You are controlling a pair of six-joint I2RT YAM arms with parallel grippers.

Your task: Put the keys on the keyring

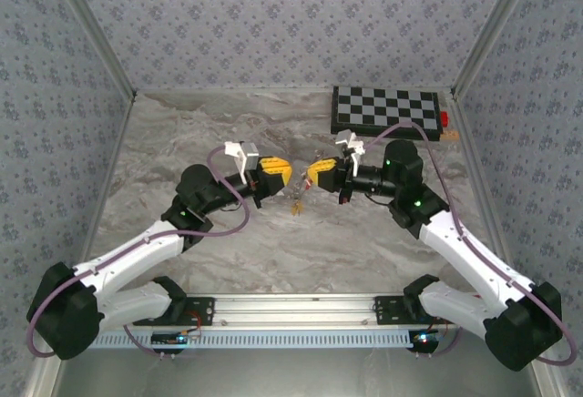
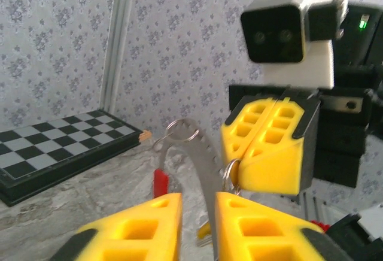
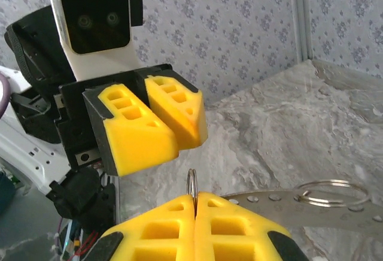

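Nearest, the 2 arms reach in from 7 and 5 o'clock and meet nose to nose just past the middle of the table, so each can work on what the other steadies. The left gripper (image 1: 284,176) sits at 9 o'clock of the meeting point and the right gripper (image 1: 311,177) at 3, nearly touching.

From the left wrist, the left fingers (image 2: 140,228) stand a little apart. The keyring (image 2: 202,153) rises beyond the gap as a curved grey band with holes, with a red part (image 2: 160,183) at its 9 o'clock. The gap looks wider than the band, so I judge it beyond the fingertips, not held by them.

The right gripper is closed tight, pinching a thin wire loop (image 3: 191,180) edge-on at its tips, likely to hold it firm beside the band. A 2nd loop (image 2: 182,130) rides the band's top at 12 o'clock.

In the top view, small tan bits hang at 6 o'clock below the tips. They are probably the keys (image 1: 296,203), but too small to be sure.

Farther off, a chessboard (image 1: 387,110) lies flat at 1 o'clock by the back wall, well apart from the work.
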